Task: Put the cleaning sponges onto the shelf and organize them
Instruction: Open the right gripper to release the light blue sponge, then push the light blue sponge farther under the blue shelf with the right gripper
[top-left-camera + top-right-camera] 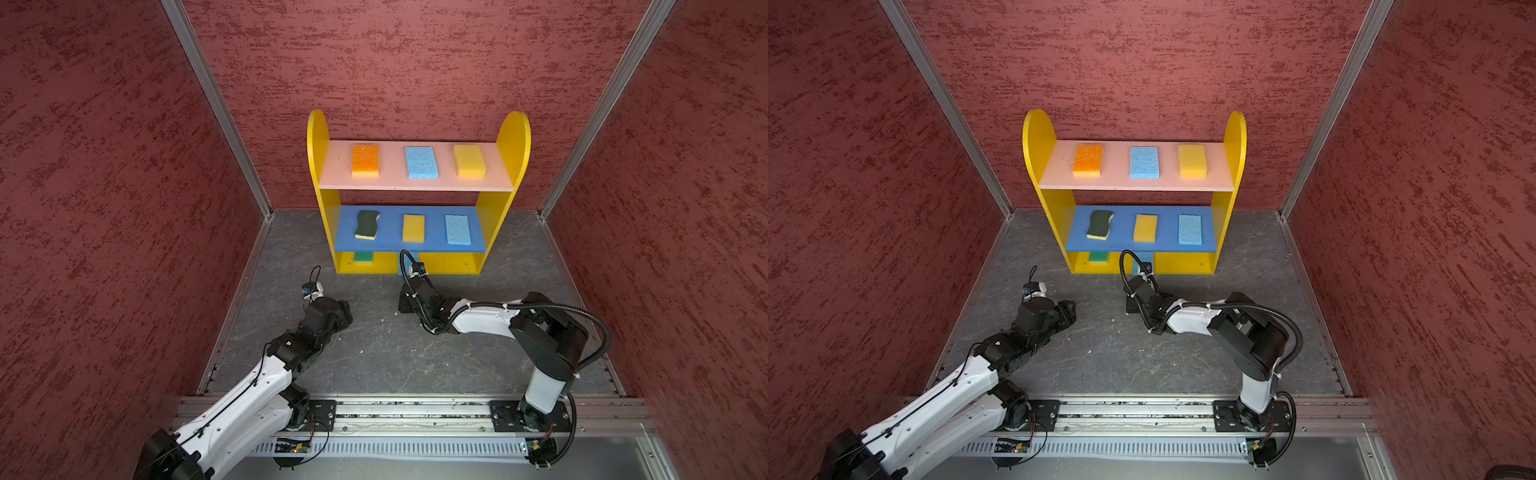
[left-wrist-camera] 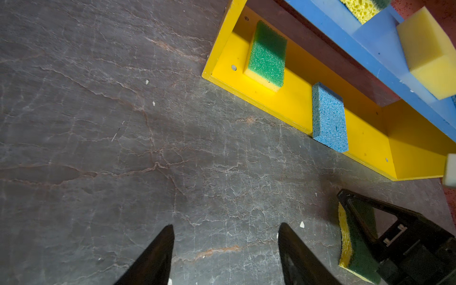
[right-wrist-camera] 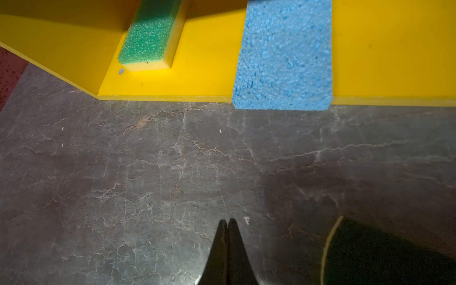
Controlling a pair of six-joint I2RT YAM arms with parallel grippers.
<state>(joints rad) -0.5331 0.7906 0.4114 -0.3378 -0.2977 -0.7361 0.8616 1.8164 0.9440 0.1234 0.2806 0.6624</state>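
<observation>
One scourer (image 2: 352,254) half hidden; right pincer (image 3: 228,221) closed

Grey veined tabletop (image 1: 374,357) flecked with white crumbs (image 2: 153,103), enclosed by red textured walls (image 1: 415,62)

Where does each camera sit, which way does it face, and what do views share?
Both top views: high above the robot's base, looking down at the shelf; left arm and right arm show.
Right wrist: low over the floor, facing the shelf's base; only the shut right hand shows.
Left wrist: low, facing that base obliquely; open left hand, plus the right hand.
Shared: both wrist views show the green-topped sponge and blue sponge.
</observation>
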